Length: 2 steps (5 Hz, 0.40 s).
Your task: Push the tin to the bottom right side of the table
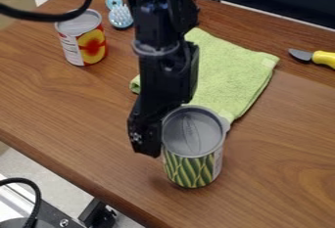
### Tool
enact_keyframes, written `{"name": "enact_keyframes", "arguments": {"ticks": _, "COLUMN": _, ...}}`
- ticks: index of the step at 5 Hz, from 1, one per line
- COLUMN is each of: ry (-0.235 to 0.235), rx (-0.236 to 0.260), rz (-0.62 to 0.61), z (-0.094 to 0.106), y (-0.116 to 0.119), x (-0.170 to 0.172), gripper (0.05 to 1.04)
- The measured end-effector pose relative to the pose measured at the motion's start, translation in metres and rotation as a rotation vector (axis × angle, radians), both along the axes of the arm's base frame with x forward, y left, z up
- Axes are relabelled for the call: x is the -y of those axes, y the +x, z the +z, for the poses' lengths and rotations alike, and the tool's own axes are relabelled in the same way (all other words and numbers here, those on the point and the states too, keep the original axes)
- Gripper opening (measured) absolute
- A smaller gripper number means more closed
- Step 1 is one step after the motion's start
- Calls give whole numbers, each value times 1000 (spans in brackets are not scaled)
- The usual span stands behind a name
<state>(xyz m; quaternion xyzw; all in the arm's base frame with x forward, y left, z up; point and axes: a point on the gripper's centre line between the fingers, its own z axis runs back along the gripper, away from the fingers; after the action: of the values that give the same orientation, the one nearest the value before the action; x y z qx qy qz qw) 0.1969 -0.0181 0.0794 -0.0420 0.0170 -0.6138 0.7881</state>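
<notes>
The gripper (pixel 148 133) hangs low over the table, right against the left side of the tin with a green leafy label (pixel 191 166), or nearly so; whether they touch I cannot tell. That tin stands upright near the table's front edge, its grey top facing up, a little below the middle of the view. The wooden table (pixel 275 158) extends out to the right of it. The arm comes down from the top edge and covers part of what lies behind.
A red and yellow tin (pixel 88 43) stands upright at the upper left, near a light blue brush (pixel 120 15). Behind the arm and the green tin lies a green cloth (pixel 229 70). A yellow-handled tool (pixel 323 58) rests at the right edge.
</notes>
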Motion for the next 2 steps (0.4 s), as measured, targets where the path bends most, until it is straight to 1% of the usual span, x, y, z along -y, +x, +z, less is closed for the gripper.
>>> {"name": "enact_keyframes", "arguments": {"ticks": 1, "ry": -5, "rx": 36, "rz": 65, "z": 13, "y": 10, "x": -17, "gripper": 995}}
{"name": "enact_keyframes", "arguments": {"ticks": 2, "ry": -2, "rx": 51, "rz": 107, "z": 24, "y": 16, "x": -35, "gripper": 995}}
